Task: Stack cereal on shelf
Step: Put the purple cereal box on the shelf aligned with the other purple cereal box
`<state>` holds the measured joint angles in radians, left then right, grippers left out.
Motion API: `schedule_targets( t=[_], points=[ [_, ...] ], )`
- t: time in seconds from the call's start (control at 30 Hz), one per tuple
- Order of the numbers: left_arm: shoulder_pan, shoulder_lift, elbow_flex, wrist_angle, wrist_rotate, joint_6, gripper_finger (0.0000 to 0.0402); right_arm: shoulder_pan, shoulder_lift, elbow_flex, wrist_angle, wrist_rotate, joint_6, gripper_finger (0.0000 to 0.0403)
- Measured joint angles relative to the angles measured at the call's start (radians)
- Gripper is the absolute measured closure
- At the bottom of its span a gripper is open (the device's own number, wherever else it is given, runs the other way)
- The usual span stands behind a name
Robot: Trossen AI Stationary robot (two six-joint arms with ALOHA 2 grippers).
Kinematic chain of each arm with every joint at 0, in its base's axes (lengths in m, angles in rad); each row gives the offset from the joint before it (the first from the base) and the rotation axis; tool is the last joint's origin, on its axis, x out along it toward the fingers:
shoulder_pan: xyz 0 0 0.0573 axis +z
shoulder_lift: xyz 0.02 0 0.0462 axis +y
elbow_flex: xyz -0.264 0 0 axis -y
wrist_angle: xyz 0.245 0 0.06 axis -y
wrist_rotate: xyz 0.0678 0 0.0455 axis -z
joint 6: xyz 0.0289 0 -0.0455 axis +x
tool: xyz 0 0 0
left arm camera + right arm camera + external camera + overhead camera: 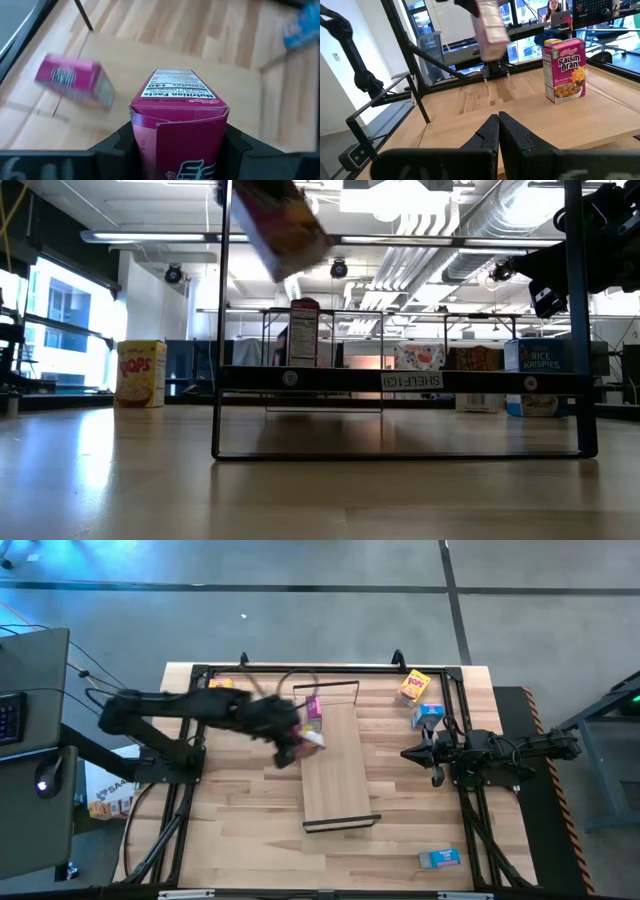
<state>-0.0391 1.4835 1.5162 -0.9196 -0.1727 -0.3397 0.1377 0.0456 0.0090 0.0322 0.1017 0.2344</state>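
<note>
A pink cereal box (177, 132) was held clamped between the fingers of the left end effector (290, 747), above the left edge of the shelf (335, 775). Its long axis ran out forward from the fingers, nutrition panel outermost, and it was seen tilted in the low view. A second pink box (313, 707) stood upright on the shelf's far end. The right end effector (412, 753) was held closed and empty over the bench (240, 810), near a light blue box (429, 713).

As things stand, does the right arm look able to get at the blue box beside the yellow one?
Probably yes: the blue box lies close to the idle right gripper, nothing between them.
</note>
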Motion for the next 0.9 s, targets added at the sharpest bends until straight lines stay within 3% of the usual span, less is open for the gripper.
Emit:
schedule_targets(
  t=[0.2,0.57,0.9],
  points=[
    [0.039,0.154,0.000,0.164,0.066,-0.151,0.0245,0.000,0.000,0.000,0.000,0.000,0.000,0.0402],
    [0.049,0.292,-0.001,0.207,0.049,-0.507,0.0245,0.000,0.000,0.000,0.000,0.000,0.000,0.0402],
    [0.059,0.318,0.002,0.309,0.053,-0.564,0.0245,0.000,0.000,0.000,0.000,0.000,0.000,0.0402]
  ],
)
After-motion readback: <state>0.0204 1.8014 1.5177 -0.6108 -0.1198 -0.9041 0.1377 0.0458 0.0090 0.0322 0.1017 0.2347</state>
